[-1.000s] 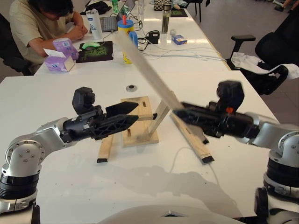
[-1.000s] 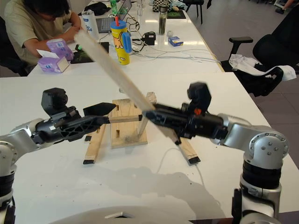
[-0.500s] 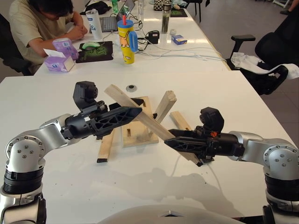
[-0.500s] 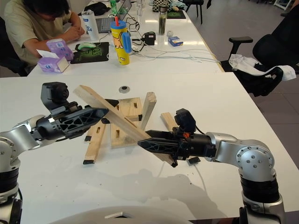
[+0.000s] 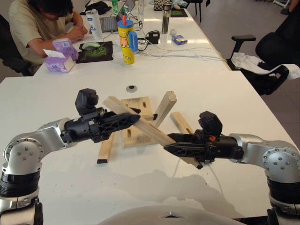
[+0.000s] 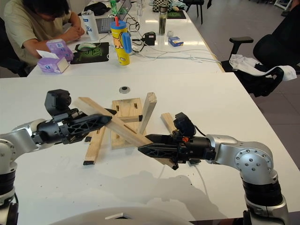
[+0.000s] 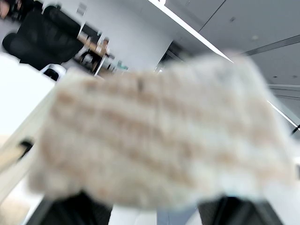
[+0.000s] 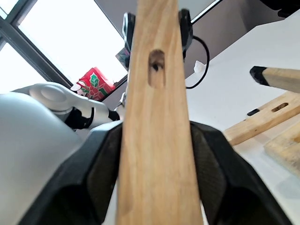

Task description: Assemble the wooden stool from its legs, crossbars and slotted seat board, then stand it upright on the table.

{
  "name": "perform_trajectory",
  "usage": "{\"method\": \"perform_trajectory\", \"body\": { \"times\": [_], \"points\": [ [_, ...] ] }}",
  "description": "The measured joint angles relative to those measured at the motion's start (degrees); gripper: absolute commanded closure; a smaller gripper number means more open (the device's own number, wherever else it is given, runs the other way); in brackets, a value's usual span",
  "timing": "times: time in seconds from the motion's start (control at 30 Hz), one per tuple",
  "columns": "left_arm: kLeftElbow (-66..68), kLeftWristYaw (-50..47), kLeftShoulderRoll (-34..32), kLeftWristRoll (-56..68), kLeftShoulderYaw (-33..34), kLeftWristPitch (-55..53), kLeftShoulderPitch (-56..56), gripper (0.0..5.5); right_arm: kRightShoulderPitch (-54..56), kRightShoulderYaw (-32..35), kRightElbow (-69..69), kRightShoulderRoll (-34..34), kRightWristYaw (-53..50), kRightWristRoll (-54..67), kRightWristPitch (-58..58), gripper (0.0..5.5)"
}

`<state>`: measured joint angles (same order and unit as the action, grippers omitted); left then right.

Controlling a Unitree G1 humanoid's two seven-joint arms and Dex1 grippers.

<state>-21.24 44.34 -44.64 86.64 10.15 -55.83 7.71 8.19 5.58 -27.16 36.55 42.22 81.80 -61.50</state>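
Observation:
A long wooden leg (image 5: pixel 150 130) slants low over the table, held at both ends. My right gripper (image 5: pixel 169 143) is shut on its lower part, and the leg (image 8: pixel 157 140) fills the gap between the black fingers (image 8: pixel 105 159). My left gripper (image 5: pixel 129 118) is shut on its upper end, which looms blurred as a wood block (image 7: pixel 159 136). Underneath, the slotted seat board (image 5: pixel 138 126) lies flat with one leg (image 5: pixel 164 107) standing tilted in it. Another leg (image 5: pixel 106 147) lies to its left, and a third (image 5: pixel 180 123) to its right.
A round grommet (image 5: pixel 132 88) sits in the table behind the board. A thin white cable (image 5: pixel 177 164) loops near my right gripper. The far table holds a yellow cup (image 5: pixel 126 40) and a tissue box (image 5: pixel 58 61). A black chair (image 5: pixel 272 51) stands at the right.
The leg, raised steeply a second ago, has swung down to a shallow slant. My left gripper was open then and now grips its upper end. My right arm has dropped lower.

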Motion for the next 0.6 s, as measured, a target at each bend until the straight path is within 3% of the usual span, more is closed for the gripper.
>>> {"method": "perform_trajectory", "body": {
  "times": [0.2, 0.4, 0.6],
  "points": [
    [7.3, 11.1, -9.1, -10.6, 5.8, -0.7, -6.0, 3.49, -3.4, -2.6, 3.1, -4.0, -6.1, -11.2, 6.1, 2.63],
    [22.0, 22.9, -16.4, -23.1, 8.1, 3.4, -1.9, 3.49, -7.2, -19.9, 5.7, -22.6, -19.6, -28.0, 13.5, 2.63],
    [28.0, 28.7, -18.4, -30.5, 7.3, 6.8, 4.9, 3.49, -5.6, -21.9, 13.2, -29.7, -27.7, -41.5, 21.4, 2.63]
  ]
}}
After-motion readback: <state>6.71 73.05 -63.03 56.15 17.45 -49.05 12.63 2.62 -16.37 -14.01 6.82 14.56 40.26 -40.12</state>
